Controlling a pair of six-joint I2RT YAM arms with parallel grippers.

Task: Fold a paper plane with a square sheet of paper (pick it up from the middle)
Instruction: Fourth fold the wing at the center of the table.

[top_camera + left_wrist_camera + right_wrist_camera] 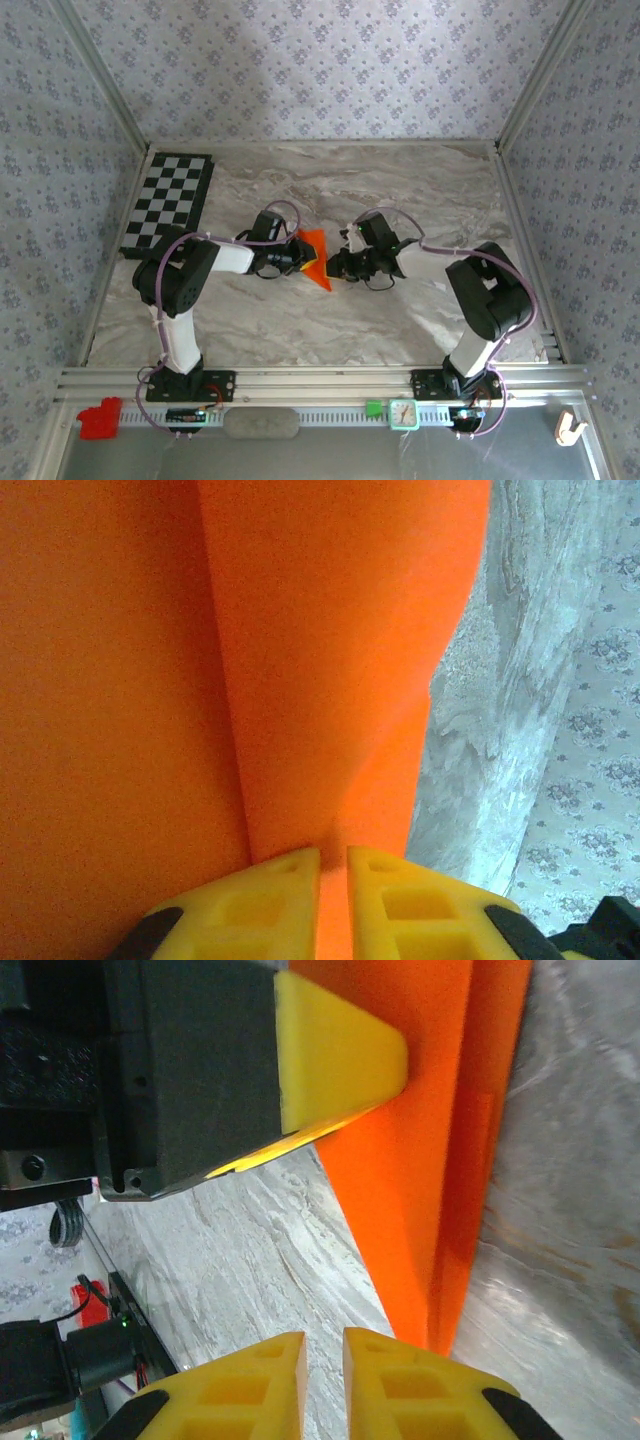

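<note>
The bright orange sheet of paper [315,260] is folded into a narrow pointed shape with a long crease, lying near the middle of the marble table. My left gripper [297,254] comes at it from the left. In the left wrist view the paper [320,660] runs down between the yellow fingers, and the left gripper [333,856] is shut on it. My right gripper [336,266] sits just right of the paper. In the right wrist view the right gripper [325,1338] has its jaws nearly together over bare marble, with the paper's tip [432,1330] just beside the right finger.
A black-and-white checkerboard [168,203] lies at the back left. On the front rail sit a red block [99,418], a small green block [374,408] and a small clock-like thing [403,413]. Patterned walls close in the table on three sides.
</note>
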